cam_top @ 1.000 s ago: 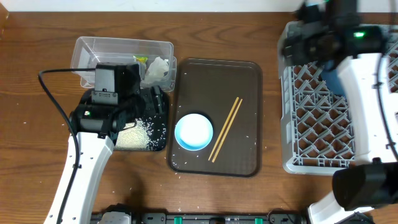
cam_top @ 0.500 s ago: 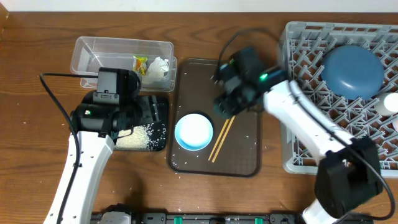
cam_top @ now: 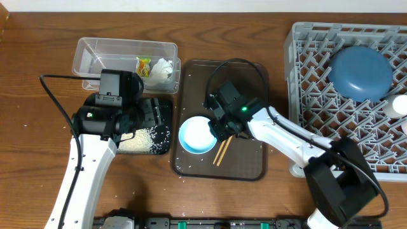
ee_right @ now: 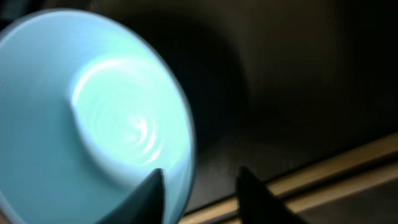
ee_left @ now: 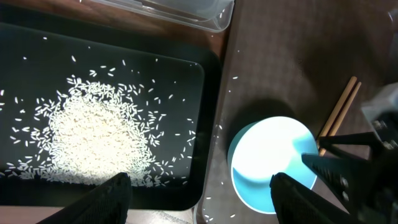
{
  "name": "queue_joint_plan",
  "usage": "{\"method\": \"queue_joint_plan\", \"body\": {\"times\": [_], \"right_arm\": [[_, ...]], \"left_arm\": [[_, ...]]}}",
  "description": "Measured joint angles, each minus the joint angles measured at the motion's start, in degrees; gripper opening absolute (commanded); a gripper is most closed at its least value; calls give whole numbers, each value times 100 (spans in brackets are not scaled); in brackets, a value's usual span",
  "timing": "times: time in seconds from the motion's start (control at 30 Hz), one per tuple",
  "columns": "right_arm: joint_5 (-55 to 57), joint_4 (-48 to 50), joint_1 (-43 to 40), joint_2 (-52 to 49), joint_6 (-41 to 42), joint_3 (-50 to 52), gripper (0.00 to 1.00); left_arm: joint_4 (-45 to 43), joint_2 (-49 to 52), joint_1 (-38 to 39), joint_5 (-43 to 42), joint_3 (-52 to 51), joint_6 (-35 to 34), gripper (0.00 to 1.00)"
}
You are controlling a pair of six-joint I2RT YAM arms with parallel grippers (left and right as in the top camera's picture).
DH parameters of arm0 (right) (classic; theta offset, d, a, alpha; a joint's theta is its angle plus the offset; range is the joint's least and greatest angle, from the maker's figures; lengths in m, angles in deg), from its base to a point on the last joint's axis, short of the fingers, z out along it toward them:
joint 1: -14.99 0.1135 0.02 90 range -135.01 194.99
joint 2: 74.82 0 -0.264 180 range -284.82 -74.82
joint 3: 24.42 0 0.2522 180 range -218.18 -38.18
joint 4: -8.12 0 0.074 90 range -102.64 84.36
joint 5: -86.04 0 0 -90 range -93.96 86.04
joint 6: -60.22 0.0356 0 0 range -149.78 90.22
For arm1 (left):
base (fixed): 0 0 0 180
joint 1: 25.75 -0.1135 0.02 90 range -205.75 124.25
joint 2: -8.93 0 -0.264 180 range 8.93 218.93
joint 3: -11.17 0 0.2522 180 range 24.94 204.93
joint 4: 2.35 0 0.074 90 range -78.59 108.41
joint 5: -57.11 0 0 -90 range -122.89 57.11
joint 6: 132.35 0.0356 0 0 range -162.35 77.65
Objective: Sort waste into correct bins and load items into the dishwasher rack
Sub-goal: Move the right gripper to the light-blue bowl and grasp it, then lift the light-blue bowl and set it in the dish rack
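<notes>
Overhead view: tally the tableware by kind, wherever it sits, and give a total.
Blue plate: 1
Light-blue bowl: 1
White cup: 1 in view, at the frame edge
Chopsticks: 2
Total: 5

The upper half of the brown tray point(cam_top: 251, 83), centre frame, is partly covered by the right wrist and its cable. The lower half is crowded: the bowl point(cam_top: 196, 137) sits at left with the chopsticks point(cam_top: 220, 154) just beside it. The right gripper point(ee_right: 199, 194) stands spread astride the bowl's rim there.

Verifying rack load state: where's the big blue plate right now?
Overhead view, far right: the blue plate sits in the far section of the grey rack, with a white cup beside it at the right edge.
</notes>
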Motion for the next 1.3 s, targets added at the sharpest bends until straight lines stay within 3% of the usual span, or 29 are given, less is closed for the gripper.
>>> {"method": "queue_joint_plan", "body": {"times": [0.07, 0.33, 0.5, 0.8, 1.07, 1.3], "right_arm": [[39, 55, 0, -90, 103, 15, 1], [507, 295, -79, -107, 269, -114, 1], [1764, 354, -584, 251, 50, -647, 1], [4380, 1493, -1797, 1130, -1152, -997, 1], [6548, 2726, -2852, 798, -2280, -994, 1], [7383, 3821, -3451, 105, -3064, -994, 1]], "left_arm": [[0, 0, 0, 0, 0, 0, 74], [2, 0, 0, 0, 0, 0, 74], [2, 0, 0, 0, 0, 0, 74], [-4, 0, 0, 2, 0, 0, 74], [-35, 0, 0, 2, 0, 0, 74], [-42, 0, 0, 4, 0, 0, 74]]}}
